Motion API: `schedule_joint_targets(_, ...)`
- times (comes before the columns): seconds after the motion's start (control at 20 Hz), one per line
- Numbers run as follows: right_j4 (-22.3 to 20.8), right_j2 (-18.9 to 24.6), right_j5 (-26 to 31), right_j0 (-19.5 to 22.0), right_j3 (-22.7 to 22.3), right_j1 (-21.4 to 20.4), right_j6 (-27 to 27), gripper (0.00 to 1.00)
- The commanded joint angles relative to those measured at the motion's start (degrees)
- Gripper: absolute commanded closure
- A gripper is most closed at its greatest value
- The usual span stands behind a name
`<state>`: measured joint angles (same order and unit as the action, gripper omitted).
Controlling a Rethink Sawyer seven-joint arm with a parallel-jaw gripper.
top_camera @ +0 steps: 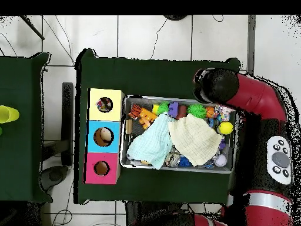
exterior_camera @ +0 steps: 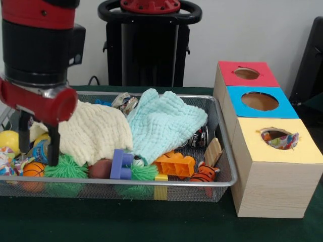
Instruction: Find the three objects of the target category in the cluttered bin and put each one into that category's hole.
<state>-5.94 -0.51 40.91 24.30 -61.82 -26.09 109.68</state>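
Table beside bin (cloth-covered clutter) under tool (exterior_camera: 38, 133).

You get even, fairly bright indoor light with no strong direction. Soft shadows sit under the mesh bin (exterior_camera: 222, 166) and beside the wooden box (exterior_camera: 272, 186). No glare; the near arm (exterior_camera: 40, 55) looks slightly soft.

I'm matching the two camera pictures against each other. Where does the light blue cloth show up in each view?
Front view: the light blue cloth lies in the bin's middle, right of the cream cloth.
Overhead view: the light blue cloth lies in the bin's left half, left of the cream cloth.
Shared landmark: the yellow-topped box.
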Motion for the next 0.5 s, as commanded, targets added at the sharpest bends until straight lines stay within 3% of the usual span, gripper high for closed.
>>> schedule_joint_targets(0.05, -3.1, 6.4, -0.5, 0.6, -1.3, 4.1, -6.6, 0.0)
schedule_joint_targets(0.5, -4.0, 6.2, 0.5, 0.4, -0.7, 4.4, -6.8, 0.0)
